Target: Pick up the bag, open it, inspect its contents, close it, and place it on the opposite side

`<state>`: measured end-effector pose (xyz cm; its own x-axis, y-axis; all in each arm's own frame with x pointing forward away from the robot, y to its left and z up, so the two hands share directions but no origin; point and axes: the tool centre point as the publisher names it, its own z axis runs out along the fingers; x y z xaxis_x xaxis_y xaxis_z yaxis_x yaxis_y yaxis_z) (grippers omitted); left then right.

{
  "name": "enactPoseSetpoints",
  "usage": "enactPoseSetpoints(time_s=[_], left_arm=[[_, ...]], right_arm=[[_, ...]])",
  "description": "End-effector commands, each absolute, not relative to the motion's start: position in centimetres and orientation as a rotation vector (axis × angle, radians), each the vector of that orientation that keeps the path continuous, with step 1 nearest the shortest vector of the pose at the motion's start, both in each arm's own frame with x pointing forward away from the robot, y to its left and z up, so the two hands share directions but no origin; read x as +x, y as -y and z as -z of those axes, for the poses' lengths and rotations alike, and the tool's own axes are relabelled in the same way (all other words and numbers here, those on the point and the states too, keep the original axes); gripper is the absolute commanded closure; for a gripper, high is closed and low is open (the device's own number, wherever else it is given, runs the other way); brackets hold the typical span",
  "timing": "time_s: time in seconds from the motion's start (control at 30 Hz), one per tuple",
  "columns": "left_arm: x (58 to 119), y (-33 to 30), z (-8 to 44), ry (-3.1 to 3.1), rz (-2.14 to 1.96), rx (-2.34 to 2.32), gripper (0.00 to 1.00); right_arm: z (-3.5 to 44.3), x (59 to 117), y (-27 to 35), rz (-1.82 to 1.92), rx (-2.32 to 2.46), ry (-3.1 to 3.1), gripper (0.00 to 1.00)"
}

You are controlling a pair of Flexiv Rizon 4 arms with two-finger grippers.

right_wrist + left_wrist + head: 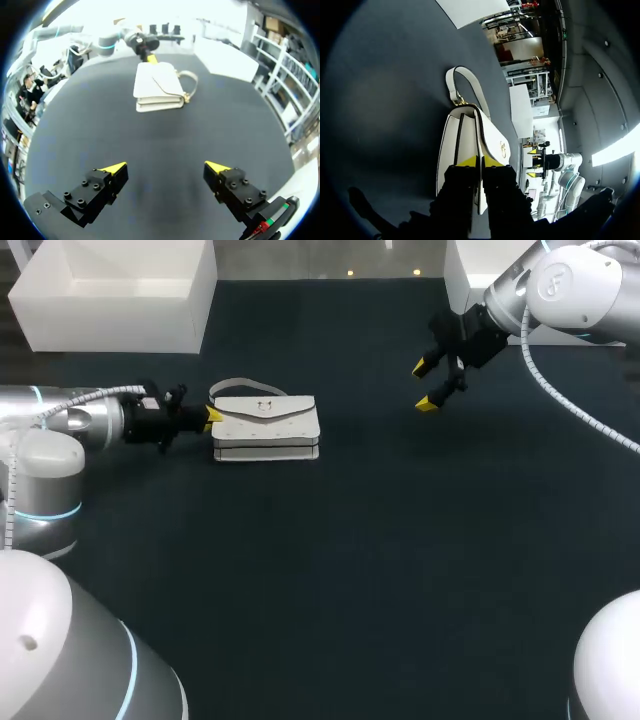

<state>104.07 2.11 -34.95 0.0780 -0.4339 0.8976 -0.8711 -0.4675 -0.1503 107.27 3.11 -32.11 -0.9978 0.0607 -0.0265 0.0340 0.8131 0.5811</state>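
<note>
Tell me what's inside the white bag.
Nothing inside shows: the bag's flap lies closed over it. Only the white outside, the clasp and the strap are visible.

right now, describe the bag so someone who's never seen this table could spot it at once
On the dark table, look left of the middle, where the left gripper comes in. Its jaws grip one end of a flat-lying white leather-look handbag. A curved strap, a pointed front flap and a small gold clasp mark it out.
</note>
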Motion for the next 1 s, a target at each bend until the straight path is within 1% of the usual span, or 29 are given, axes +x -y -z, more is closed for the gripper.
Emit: enactPoseSetpoints(time_s=[0.03,0.7,1.0], left_arm=[[105.1,-0.4,35.8,1.286,-1.364,1.915,1.00],[106.5,5.6,36.2,1.338,-1.312,1.855,1.00],[107.0,7.3,36.4,1.338,-1.312,1.838,1.00]], right_arm=[[32.2,107.4,-3.1,-0.948,0.075,-2.951,0.00],[32.2,107.4,-3.1,-0.948,0.075,-2.951,0.00],[32.2,107.4,-3.1,-0.948,0.075,-2.951,0.00]])
